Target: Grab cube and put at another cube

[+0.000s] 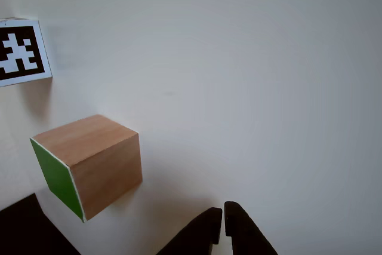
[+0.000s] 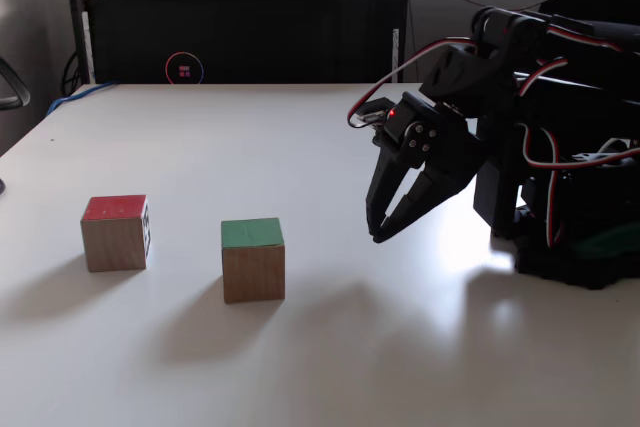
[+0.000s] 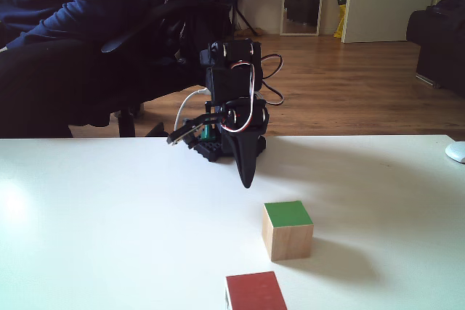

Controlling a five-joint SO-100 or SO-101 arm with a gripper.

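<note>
The wood-grain cube with a green face [image 2: 252, 259] stands on the white table; it also shows as the cube [image 3: 288, 229] and the cube [image 1: 89, 163] at lower left in the other view. The other cube, red-topped with marker patterns [image 2: 116, 232], stands left of it in a fixed view, and shows as the red cube [image 3: 254, 292] and its marker face [image 1: 21, 52]. My black gripper [image 2: 378, 236] hangs just above the table, right of the green cube and apart from it, fingers together and holding nothing; the gripper [image 3: 247, 181] and the gripper [image 1: 223, 222] show the same.
The arm's black base [image 2: 560, 187] stands at the right in a fixed view. A dark cabinet [image 2: 240, 32] lines the table's far edge. A person in dark blue sits on a chair [image 3: 65, 41] behind the table. A white object [image 3: 456, 152] lies at the table's right edge.
</note>
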